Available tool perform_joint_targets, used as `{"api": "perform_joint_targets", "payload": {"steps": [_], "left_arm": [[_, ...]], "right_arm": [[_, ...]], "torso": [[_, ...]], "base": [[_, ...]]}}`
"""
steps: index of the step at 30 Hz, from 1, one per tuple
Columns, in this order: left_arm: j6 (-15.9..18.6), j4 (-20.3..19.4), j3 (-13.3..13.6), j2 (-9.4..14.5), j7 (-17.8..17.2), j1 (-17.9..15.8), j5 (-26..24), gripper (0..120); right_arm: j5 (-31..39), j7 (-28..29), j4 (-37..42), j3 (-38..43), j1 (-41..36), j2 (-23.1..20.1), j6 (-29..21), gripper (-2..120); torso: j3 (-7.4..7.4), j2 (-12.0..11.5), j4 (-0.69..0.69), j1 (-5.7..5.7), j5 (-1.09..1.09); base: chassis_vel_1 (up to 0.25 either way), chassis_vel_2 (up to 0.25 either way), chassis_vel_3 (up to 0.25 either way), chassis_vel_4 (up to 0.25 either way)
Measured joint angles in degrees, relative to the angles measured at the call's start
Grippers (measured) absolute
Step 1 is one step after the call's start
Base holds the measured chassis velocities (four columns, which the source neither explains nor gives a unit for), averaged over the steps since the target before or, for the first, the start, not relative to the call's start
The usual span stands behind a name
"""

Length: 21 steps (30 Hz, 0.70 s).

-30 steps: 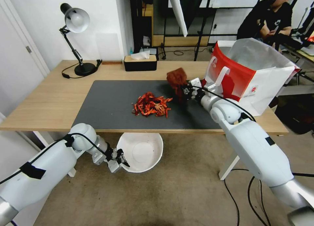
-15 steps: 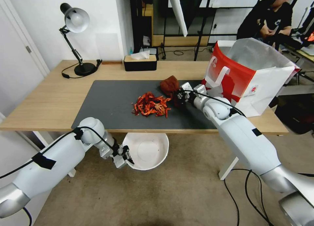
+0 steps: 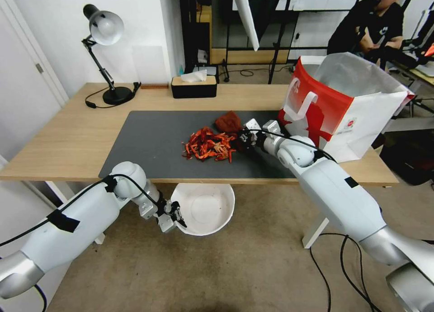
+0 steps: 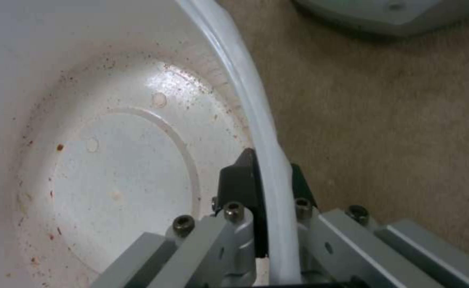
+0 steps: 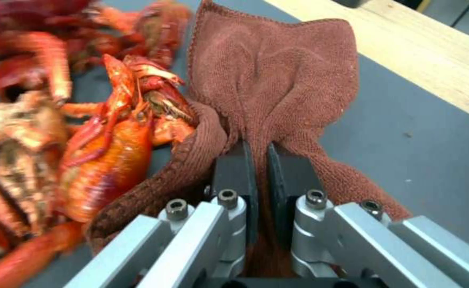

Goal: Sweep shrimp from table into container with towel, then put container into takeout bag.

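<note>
Right wrist view showed the jaws of the right gripper (image 5: 258,176) pressed together on a fold of the towel (image 5: 277,88), the rust-brown cloth bunched ahead of the fingers and touching the nearest shrimp (image 5: 112,152) on the dark mat. In the head view that right gripper (image 3: 247,136) sat low over the mat just beside the heap, its arm reaching in from the right with the forearm nearly level and the elbow out over the table's near edge. The left gripper (image 4: 264,188) had its jaws clamped across the rim of the container (image 4: 112,168), one finger inside the wall and one outside; seen from the head, the left gripper (image 3: 174,215) held the bowl below the near edge of the table (image 3: 68,135), under the pile, mouth tilted up. By my reading the sweep had barely begun: the shrimp (image 3: 209,144) lay in one heap mid-mat, and the container (image 3: 203,208) held only specks and stains. All of the sweeping was left, and so was loading the takeout bag (image 3: 343,104), which stood open at the table's right end.
</note>
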Motion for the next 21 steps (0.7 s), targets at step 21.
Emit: {"api": "perform_joint_targets", "payload": {"steps": [21], "left_arm": [[0.3, 1.2, 1.0, -0.4, 0.7, -1.6, -0.8, 0]], "right_arm": [[0.6, -0.4, 9.8, 0.5, -6.2, -3.5, -0.3, 4]], "torso": [[0.0, 0.0, 0.0, 0.0, 0.01]], "base": [[0.0, 0.0, 0.0, 0.0]]}}
